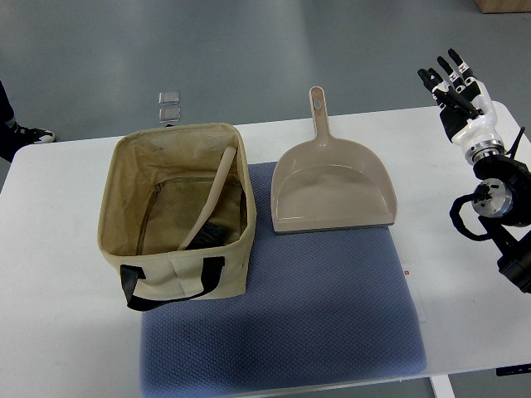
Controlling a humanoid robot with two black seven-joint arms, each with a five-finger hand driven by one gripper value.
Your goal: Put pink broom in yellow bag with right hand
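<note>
The broom (209,207) leans inside the open-topped bag (124,178), bristles on the bottom, handle tip resting against the far rim. The bag stands on the left edge of a blue mat (332,307), with a dustpan (332,186) just beside it to the right. The right hand (455,83) hovers over the table's (58,332) far right corner, well apart, fingers spread and holding nothing.

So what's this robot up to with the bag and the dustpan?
Nothing is being handled right now. The broom already lies inside the bag, handle leaning on the rim. The dustpan sits beside it on a blue mat. The robot's right hand is raised off to the side, fingers spread and empty.
</note>
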